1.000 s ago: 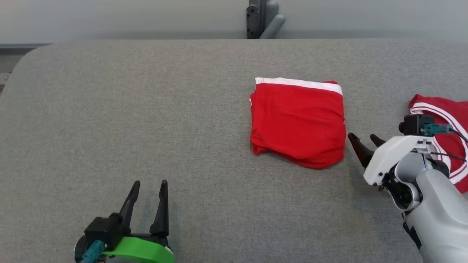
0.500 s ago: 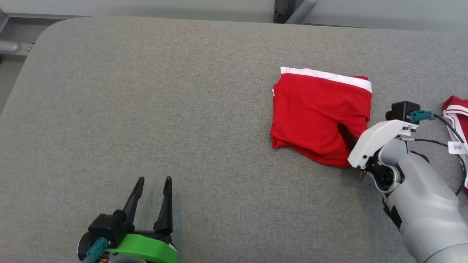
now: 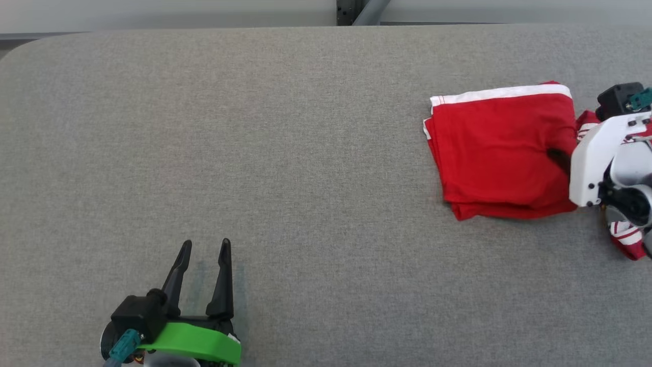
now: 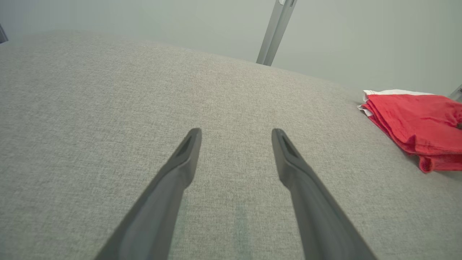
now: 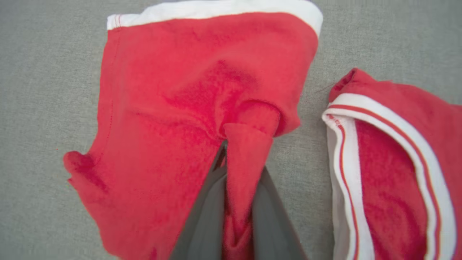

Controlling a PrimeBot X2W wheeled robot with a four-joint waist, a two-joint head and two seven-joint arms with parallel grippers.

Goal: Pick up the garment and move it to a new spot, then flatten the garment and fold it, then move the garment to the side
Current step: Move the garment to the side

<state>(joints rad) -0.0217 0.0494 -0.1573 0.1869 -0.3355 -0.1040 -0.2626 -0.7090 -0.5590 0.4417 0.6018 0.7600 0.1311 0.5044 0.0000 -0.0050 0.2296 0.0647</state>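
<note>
lying toward the right of the grey fabric-covered table, the folded red garment is a rough square with a white band along its far edge; its right edge is bunched where the right gripper bites into it; in the head view one dark finger shows against the red cloth, the other being hidden behind the white wrist housing, and the arm itself is cut off by the frame's right edge; the right wrist view is plainer: the folded red garment has a ridge of cloth drawn up between the two fingers of the right gripper, the jaws clamped together on that ridge, with the cloth covering their tips; just beside it to the right lies a second red garment with white striped trim, cut off by the frame, and in the head view mostly hidden behind the wrist; whether the two garments touch cannot be told; well apart, at the lower left, the left gripper sits just above bare table, its fingers spread apart and holding nothing; from that wrist the garment shows at the right edge, partly cut off; a grey post rises beyond the table's far edge, its top out of frame.
</note>
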